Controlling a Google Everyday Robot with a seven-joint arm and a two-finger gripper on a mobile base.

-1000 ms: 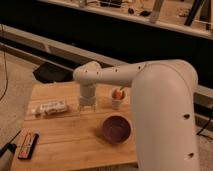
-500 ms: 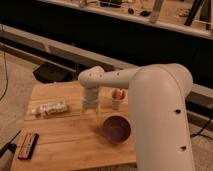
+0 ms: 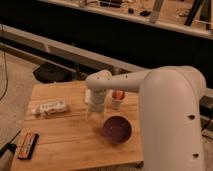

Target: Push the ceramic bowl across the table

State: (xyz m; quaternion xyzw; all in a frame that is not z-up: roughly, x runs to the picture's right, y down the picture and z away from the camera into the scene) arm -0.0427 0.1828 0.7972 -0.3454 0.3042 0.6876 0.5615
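Note:
The dark maroon ceramic bowl [image 3: 117, 129] sits on the light wooden table [image 3: 65, 140] toward its right front part. My white arm reaches in from the right. My gripper [image 3: 95, 116] hangs over the middle of the table, just left of the bowl and slightly behind it. A small white cup [image 3: 117, 99] with orange-red contents stands behind the bowl, right of the gripper's wrist.
A clear wrapped packet [image 3: 50, 108] lies at the table's left. A black device with red buttons [image 3: 28, 145] lies at the front left corner. A dark low object [image 3: 52, 73] sits on the floor behind the table, under a long dark counter.
My gripper has come down and forward, from beside the white cup toward the bowl's left side. The bowl, cup and packet have not moved.

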